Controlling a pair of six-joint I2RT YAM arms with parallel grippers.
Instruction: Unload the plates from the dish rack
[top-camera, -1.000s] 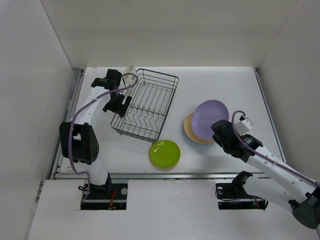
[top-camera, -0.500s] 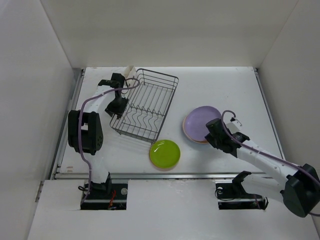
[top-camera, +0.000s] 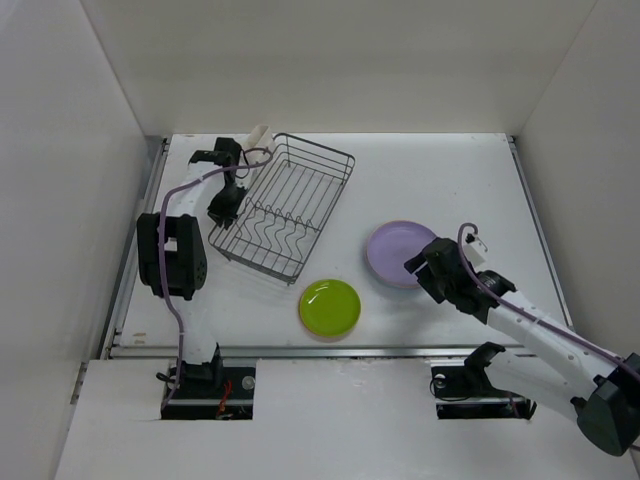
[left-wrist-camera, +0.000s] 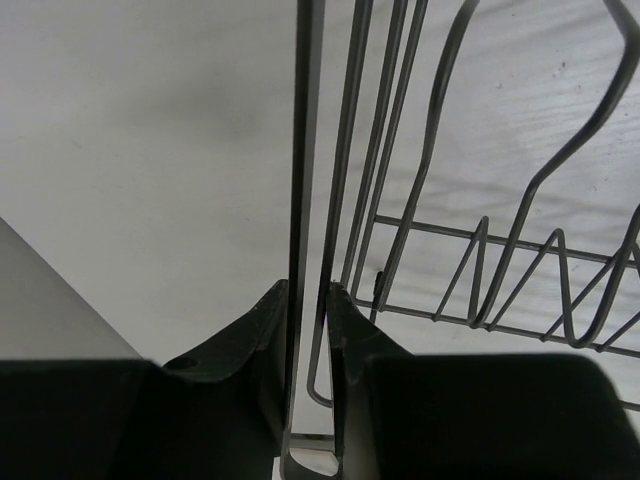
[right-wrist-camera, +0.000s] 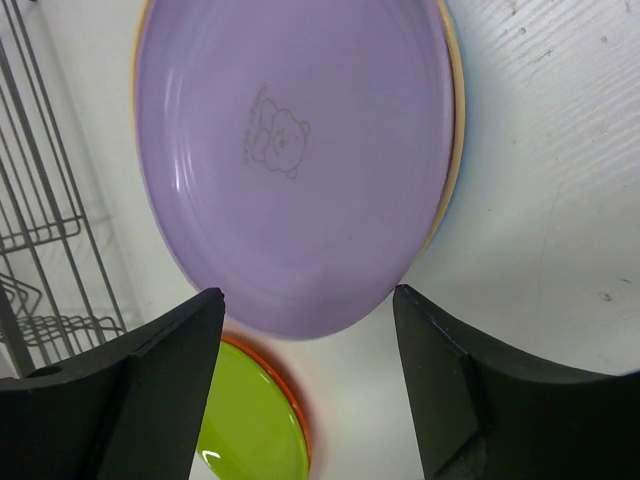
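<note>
The dish rack (top-camera: 285, 215) stands at the back left with no plates in it. My left gripper (top-camera: 222, 205) is shut on the wire rim (left-wrist-camera: 303, 150) of the rack's left side, and the wrist view shows the rim wires pinched between the fingers (left-wrist-camera: 270, 330). A lavender plate (top-camera: 398, 253) lies flat on a tan plate (right-wrist-camera: 455, 120) right of centre. My right gripper (top-camera: 416, 266) is open just behind its near edge, holding nothing, with its jaws well apart in the wrist view (right-wrist-camera: 308, 310). A lime green plate (top-camera: 330, 307) rests on a red-orange one (right-wrist-camera: 292, 400) at the front.
A cream plastic piece (top-camera: 258, 135) sticks up at the rack's back left corner. White walls enclose the table on three sides, with the left wall close to the rack. Bare table lies behind the lavender plate and to the far right.
My right gripper lowered the lavender plate onto the tan one, then opened and let it go. My left gripper shut on the rack's rim, and the rack turned slightly.
</note>
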